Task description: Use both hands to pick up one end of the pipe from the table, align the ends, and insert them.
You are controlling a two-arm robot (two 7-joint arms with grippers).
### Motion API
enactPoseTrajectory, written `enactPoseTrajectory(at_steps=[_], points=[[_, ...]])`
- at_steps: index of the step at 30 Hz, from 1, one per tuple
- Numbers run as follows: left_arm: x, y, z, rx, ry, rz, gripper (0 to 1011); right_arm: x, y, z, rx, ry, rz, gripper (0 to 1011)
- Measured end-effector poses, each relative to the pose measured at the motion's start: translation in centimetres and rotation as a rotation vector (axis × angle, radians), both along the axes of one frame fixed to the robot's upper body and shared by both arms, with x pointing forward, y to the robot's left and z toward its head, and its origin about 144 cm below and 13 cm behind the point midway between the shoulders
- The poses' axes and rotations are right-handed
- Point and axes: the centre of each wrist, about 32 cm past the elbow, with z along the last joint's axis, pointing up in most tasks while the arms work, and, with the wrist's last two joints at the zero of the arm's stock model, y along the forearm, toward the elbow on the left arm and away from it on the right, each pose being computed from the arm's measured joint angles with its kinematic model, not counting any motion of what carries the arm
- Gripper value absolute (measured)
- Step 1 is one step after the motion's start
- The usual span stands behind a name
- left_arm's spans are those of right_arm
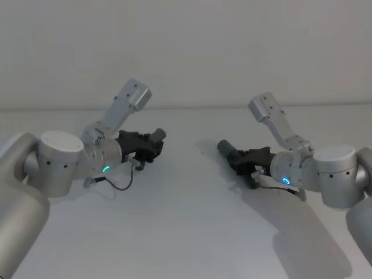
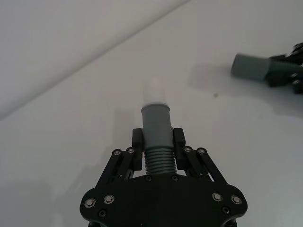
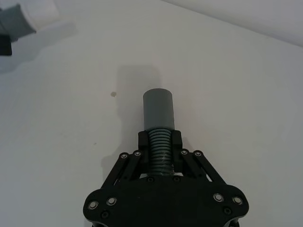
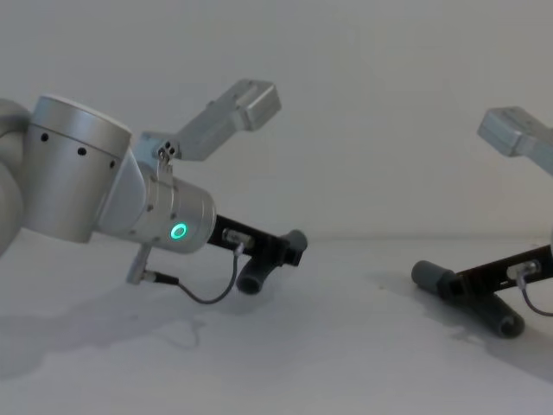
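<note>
My left gripper (image 2: pixel 157 142) is closed tight on the left pipe piece (image 2: pixel 156 120), with the fingers (image 2: pixel 137 138) pinching its ribbed section (image 2: pixel 158 161) just behind the smooth collar. The whitish tip (image 2: pixel 156 90) sticks out forward, clear of the grip. My right gripper (image 3: pixel 160 142) is closed the same way on the right pipe piece (image 3: pixel 159 109), with the ribs between the pads and the plain grey mouth pointing out.

Both pieces sit low over the table (image 1: pixel 186 232), one on each side of it. I can't tell whether the right one is touching the surface. The two ends face roughly toward each other but are well apart and not yet lined up.

Handling, my guess: small plastic tubes, light, so no load problem. The collars look stiff. The ribbed part probably flexes a bit, so a push could bend the piece off axis instead of seating it. The ribs give the pads some bite and it shouldn't slide. The hold is good where it is, close behind the collar. Any farther back and the end would wobble. The narrow whitish tip looks like the one that goes into the right mouth. The fit is likely snug, so it needs a straight approach.

Writing: none readable on the pipes, grippers or table, and no brand marks. There is only a green ring light (image 4: pixel 178 231) on my left wrist and a blue one on my right.
</note>
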Motion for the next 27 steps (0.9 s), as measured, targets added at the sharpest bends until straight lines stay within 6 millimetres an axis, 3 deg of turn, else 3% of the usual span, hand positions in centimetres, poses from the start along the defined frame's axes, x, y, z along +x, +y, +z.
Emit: enactPoseTrajectory(at_steps=[12, 27], points=[[1.0, 0.6, 1.1, -0.041, -0.109, -0.163, 345, -1.1, -0.8, 1.2, -0.071, -0.087, 0.036, 244], [1.5, 1.2, 2.2, 0.007, -0.307, -0.396, 345, -3.1, -2.1, 4.2, -0.251, -0.247, 0.135, 244]])
